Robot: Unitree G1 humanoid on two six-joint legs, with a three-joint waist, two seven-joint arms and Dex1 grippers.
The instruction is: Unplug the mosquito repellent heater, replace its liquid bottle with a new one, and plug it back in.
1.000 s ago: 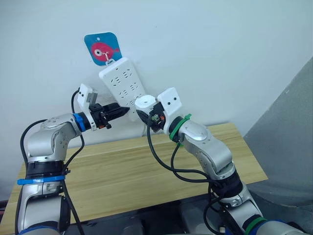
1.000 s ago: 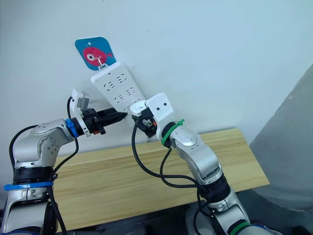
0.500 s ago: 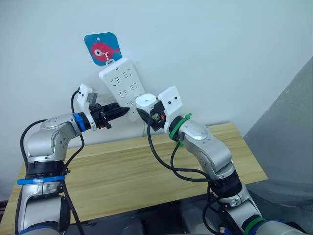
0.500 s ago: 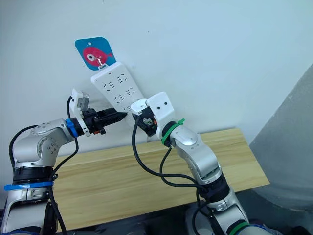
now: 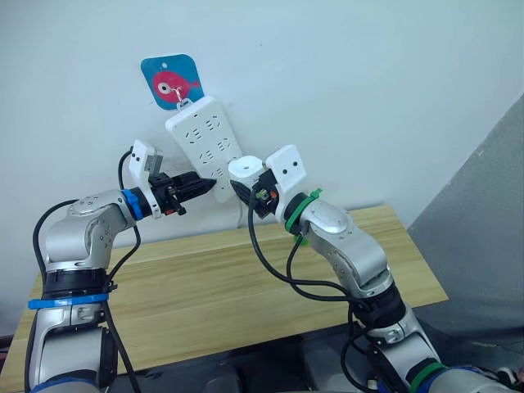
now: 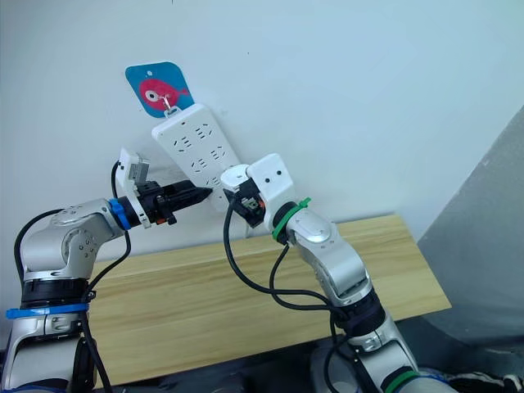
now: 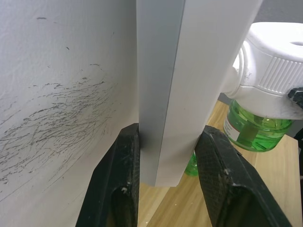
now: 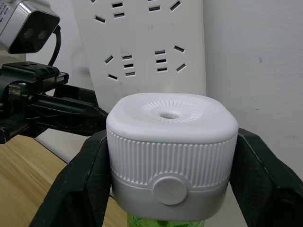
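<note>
1. The right gripper [image 8: 170,156] clamps the mosquito repellent heater [image 8: 171,151] between its fingers, centre frame, at the power strip's [image 5: 206,139] lower end.
2. The left gripper [image 7: 170,189] pinches the strip's bottom edge.

We see the mosquito repellent heater [image 8: 171,151], a white rounded unit with a ribbed band around its sides, a round button on the front and a small vent hole in its domed top. A green liquid bottle [image 7: 253,130] hangs from its underside. It stands upright, raised above the table, pressed close against the lower end of the power strip [image 5: 207,139] on the wall.
</note>
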